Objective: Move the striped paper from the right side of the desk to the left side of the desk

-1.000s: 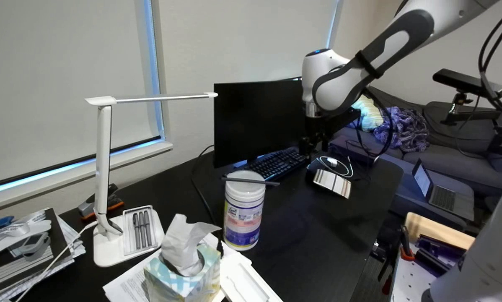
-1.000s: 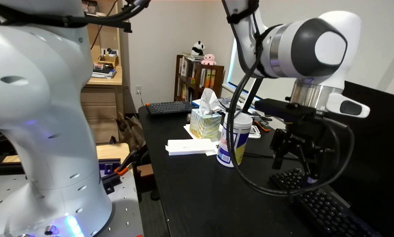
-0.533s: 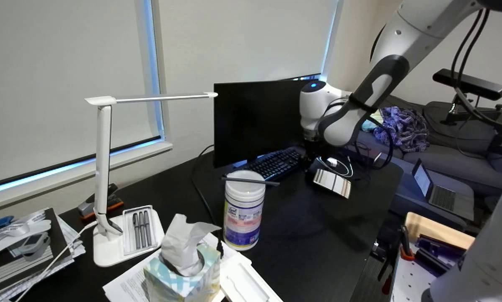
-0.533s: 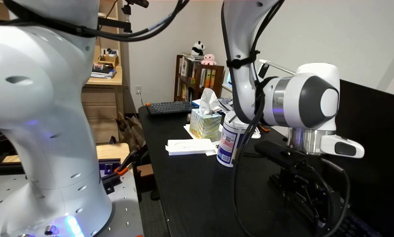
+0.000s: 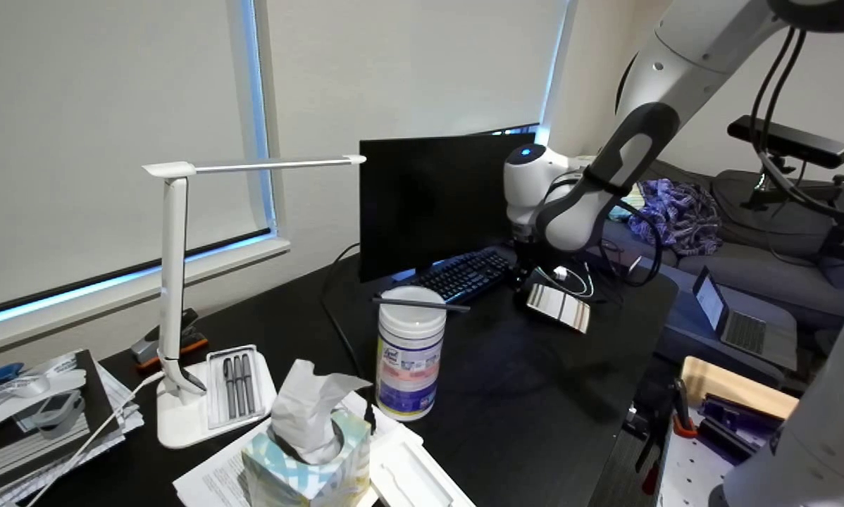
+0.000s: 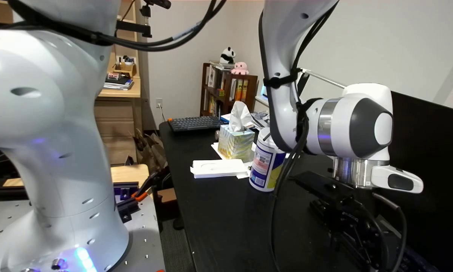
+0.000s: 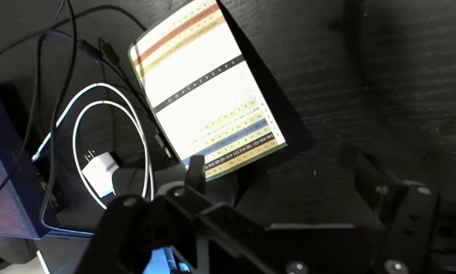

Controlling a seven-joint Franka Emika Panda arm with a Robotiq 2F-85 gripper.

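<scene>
The striped paper lies near the right end of the black desk in an exterior view. In the wrist view the striped paper is a white card with coloured and dark stripes; one end overlaps a dark rounded object and its edge casts a shadow. My gripper is open with nothing between its fingers. One fingertip overlaps the card's near corner in the wrist view; I cannot tell if they touch. In an exterior view the gripper is low, between the keyboard and the paper. The paper is out of view in the remaining exterior view.
A keyboard and dark monitor stand beside the gripper. A white charger with looped cable and black cables lie beside the paper. A white canister, tissue box and white desk lamp stand further left.
The arm has come down toward the desk, mostly in the first half second, then a little more, bringing the gripper low beside the paper. The paper has not moved.
</scene>
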